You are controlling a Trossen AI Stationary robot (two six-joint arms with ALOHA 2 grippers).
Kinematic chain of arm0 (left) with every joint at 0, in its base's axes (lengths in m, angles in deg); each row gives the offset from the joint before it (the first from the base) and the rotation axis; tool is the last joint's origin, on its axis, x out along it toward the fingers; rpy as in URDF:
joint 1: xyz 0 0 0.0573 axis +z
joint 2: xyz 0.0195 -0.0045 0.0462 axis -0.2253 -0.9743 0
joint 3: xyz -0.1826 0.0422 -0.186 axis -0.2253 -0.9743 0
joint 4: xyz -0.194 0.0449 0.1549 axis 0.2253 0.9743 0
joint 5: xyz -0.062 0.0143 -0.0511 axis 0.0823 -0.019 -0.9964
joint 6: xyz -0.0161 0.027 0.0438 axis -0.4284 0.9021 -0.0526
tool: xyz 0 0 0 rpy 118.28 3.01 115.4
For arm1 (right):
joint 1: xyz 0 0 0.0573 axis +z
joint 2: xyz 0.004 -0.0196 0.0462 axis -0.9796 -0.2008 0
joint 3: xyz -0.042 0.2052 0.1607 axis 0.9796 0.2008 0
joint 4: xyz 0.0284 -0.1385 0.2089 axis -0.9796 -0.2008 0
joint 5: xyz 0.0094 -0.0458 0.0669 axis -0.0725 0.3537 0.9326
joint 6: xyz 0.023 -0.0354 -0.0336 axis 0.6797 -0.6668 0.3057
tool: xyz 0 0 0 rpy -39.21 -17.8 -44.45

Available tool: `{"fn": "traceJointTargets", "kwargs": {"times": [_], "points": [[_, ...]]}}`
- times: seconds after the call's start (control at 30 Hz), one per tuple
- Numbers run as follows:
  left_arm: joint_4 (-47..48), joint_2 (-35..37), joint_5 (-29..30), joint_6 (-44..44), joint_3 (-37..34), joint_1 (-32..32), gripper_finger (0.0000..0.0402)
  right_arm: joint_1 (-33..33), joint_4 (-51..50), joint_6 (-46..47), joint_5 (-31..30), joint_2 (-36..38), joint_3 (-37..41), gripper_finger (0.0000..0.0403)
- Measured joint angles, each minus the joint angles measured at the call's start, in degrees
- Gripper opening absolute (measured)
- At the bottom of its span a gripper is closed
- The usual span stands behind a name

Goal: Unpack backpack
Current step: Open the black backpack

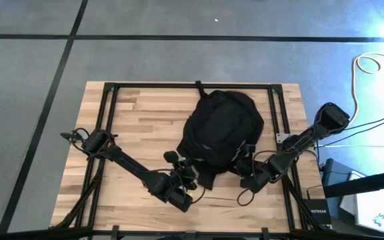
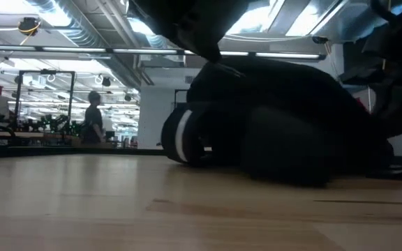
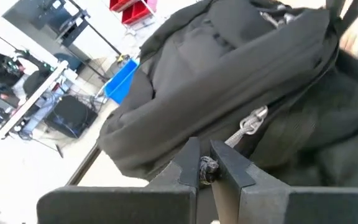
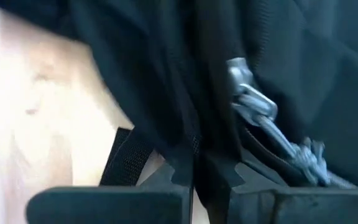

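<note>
The black backpack (image 1: 224,128) lies on the wooden table (image 1: 139,113), its rounded body also in the low view (image 2: 292,125) with a light-grey stripe (image 2: 182,143). My left gripper (image 1: 191,179) is at its near left edge, shut on a zipper pull cord (image 3: 207,167) that hangs from a metal zipper pull (image 3: 252,121). My right gripper (image 1: 250,181) is at the near right edge, shut on black backpack fabric (image 4: 207,162). Beside it hangs another metal zipper pull (image 4: 250,99) with a knotted cord (image 4: 309,155). My left gripper pinches the knotted end of the zipper pull cord (image 3: 207,169) between its two fingertips (image 3: 188,168). The cord runs from the fingers to the metal pull on the backpack's side. The backpack rests on the table. My right gripper pinches a fold of the backpack's black fabric (image 4: 205,155) between its fingers (image 4: 180,174), next to the zipper line. The fingers slant down at the near right edge. One layer or several, I cannot tell. The backpack rests on the table.
A black webbing strap (image 4: 126,158) lies on the wood by my right fingers. A dark frame (image 1: 105,107) edges the table. Cables and a box (image 1: 315,210) lie off the table's right edge. A person (image 2: 93,115) stands far behind.
</note>
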Motion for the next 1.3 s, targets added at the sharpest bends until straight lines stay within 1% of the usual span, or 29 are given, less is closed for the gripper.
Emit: {"fn": "traceJointTargets", "kwargs": {"times": [0.1, 0.4, 0.53, 0.6, 0.7, 0.87, 0.97, 1.03, 1.17, 1.3], "points": [[2.7, 0.0, -0.4, -3.5, 0.0, 0.0, 0.0002, 0.9, -4.9, 7.3, 0.2, 1.6, 0.0, 0.0000], [12.7, 0.0, -0.4, -12.2, 0.0, 0.2, 0.0001, 4.4, -13.8, 20.5, 0.1, 7.1, 0.0, 0.0000], [15.8, 0.0, -0.5, -15.4, 0.0, 0.6, 0.0001, 6.6, -14.8, 23.2, -0.1, 9.2, 0.0, 0.0000], [15.4, 0.0, -0.6, -15.6, -0.7, 1.0, 0.0000, 7.8, -14.8, 24.1, 0.0, 9.7, 0.0, 0.0000], [15.5, 0.0, -2.9, -17.0, -1.9, 2.0, 0.0000, 9.3, -15.0, 24.7, 0.7, 10.0, 0.0, 0.0000], [10.5, 0.4, -5.3, -14.8, -4.8, 3.4, 0.0000, 11.1, -16.5, 27.8, 1.6, 9.9, 0.0, 0.0000], [6.3, 2.4, -9.5, -11.4, -6.6, 4.7, 0.0000, 11.2, -17.0, 28.6, 1.9, 9.9, 0.0, 0.0000], [2.4, 3.6, -11.7, -8.9, -8.1, 5.9, 0.0000, 11.1, -17.2, 28.7, 1.9, 9.9, 0.0, 0.0000], [-6.4, 6.3, -14.3, -3.3, -12.1, 7.3, 0.0000, 11.1, -17.5, 28.7, 1.9, 9.9, 0.0, 0.0000], [-14.8, 10.0, -16.7, -0.1, -17.7, 8.8, 0.0000, 11.1, -17.7, 28.7, 2.2, 9.9, 0.0, 0.0000]]}}
